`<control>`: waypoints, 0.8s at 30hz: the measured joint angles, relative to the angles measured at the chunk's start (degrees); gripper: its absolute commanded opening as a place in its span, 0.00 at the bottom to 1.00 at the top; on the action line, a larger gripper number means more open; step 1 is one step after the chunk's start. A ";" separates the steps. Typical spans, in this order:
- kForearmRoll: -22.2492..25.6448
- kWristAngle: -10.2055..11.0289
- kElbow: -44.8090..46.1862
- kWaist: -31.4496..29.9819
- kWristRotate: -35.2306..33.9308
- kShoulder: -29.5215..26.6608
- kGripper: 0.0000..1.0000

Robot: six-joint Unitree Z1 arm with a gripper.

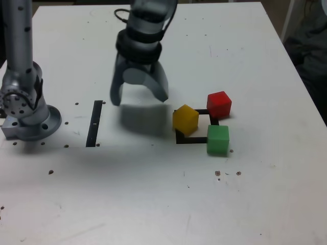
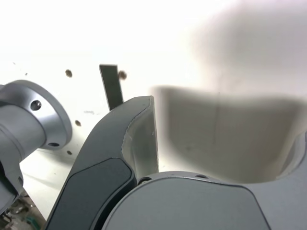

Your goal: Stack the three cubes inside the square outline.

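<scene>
Three cubes sit around the square outline (image 1: 201,139) on the white table. The yellow cube (image 1: 185,119) covers its corner toward the exterior view's left, the red cube (image 1: 219,104) stands at its far right corner, and the green cube (image 1: 218,140) rests on its near right corner. My gripper (image 1: 139,99) hangs open just above the table, to the left of the yellow cube in the exterior view, with nothing between its fingers (image 2: 141,139). The wrist view shows only bare table and the gripper's shadow between the jaws; no cube appears there.
A straight black strip (image 1: 94,123) lies on the table left of the gripper, also seen as the strip (image 2: 110,86) in the wrist view. The arm's grey base (image 1: 25,109) stands at the exterior view's left edge. Small dark specks dot the table.
</scene>
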 measured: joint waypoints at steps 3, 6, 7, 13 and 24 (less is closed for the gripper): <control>0.28 0.17 -2.11 1.35 0.90 2.33 1.00; 0.83 0.33 -4.55 2.17 1.45 4.19 1.00; 0.96 0.35 -5.20 2.36 1.51 4.77 1.00; 1.31 -0.02 -6.31 2.44 1.53 6.83 1.00; 1.92 -2.67 -7.67 -0.39 1.24 7.78 1.00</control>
